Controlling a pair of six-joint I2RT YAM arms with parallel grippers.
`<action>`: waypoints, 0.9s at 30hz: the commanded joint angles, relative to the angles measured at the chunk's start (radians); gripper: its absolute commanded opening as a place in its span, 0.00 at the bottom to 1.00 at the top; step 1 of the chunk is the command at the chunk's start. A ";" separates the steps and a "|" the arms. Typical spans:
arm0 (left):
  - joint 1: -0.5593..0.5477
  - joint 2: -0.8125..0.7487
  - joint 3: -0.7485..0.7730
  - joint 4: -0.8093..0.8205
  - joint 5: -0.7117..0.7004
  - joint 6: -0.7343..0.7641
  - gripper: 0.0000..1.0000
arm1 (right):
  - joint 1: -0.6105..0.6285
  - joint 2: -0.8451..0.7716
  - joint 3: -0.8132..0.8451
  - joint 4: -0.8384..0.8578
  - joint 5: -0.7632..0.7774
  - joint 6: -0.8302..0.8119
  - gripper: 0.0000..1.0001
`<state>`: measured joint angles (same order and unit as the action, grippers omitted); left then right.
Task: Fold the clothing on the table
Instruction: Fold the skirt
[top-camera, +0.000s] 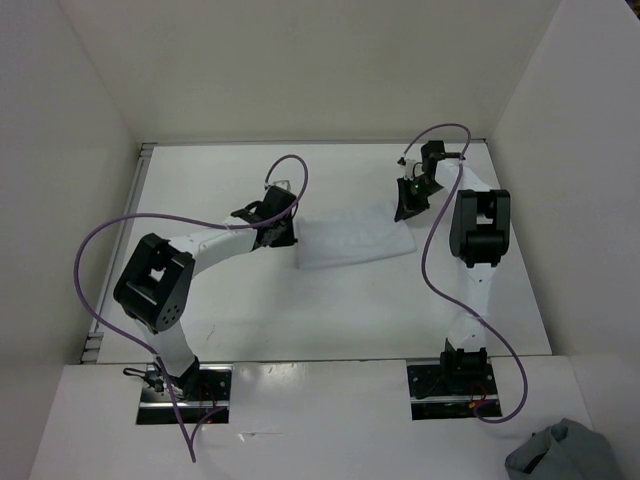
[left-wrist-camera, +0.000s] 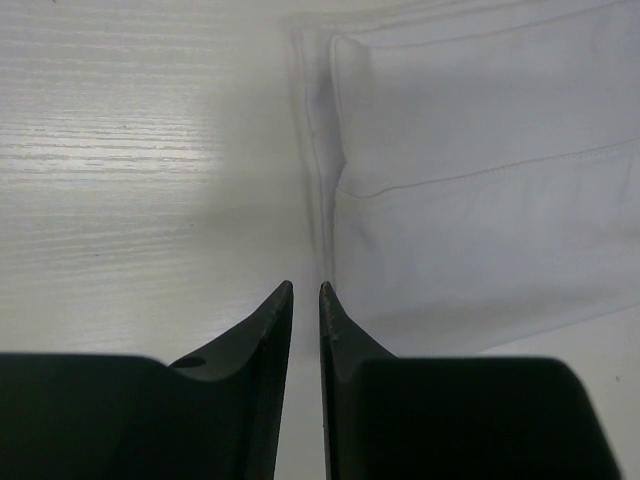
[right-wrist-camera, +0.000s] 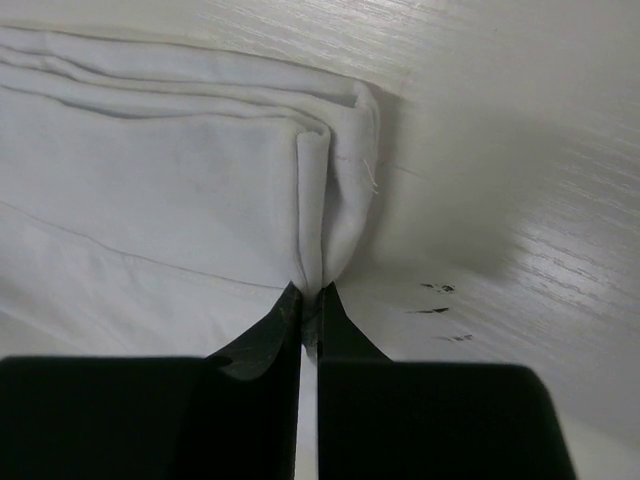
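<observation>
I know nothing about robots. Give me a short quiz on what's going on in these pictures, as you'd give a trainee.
1. True or false: the right gripper is pinching a fold of the clothing.
2. Where is the grey-blue bundle? A: lying on the clothing. B: at the near right corner of the overhead view, apart from the clothing. C: against the far wall.
3. Which gripper sits at the clothing's left edge in the overhead view?

Key: 1 true; 2 B; 3 the left gripper.
</observation>
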<state>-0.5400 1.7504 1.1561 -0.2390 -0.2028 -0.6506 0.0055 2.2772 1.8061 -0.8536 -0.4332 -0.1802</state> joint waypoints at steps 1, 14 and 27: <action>0.000 0.014 -0.029 0.055 0.019 0.016 0.24 | 0.014 -0.079 -0.021 -0.025 0.031 -0.019 0.00; -0.009 0.124 -0.095 0.188 0.039 -0.023 0.23 | 0.014 -0.188 0.197 -0.327 -0.027 -0.008 0.00; -0.092 0.152 -0.085 0.240 0.039 -0.023 0.23 | 0.142 -0.177 0.364 -0.406 -0.193 0.071 0.00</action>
<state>-0.5949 1.8652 1.0733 0.0051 -0.1753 -0.6624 0.1143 2.1418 2.1159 -1.2144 -0.5457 -0.1448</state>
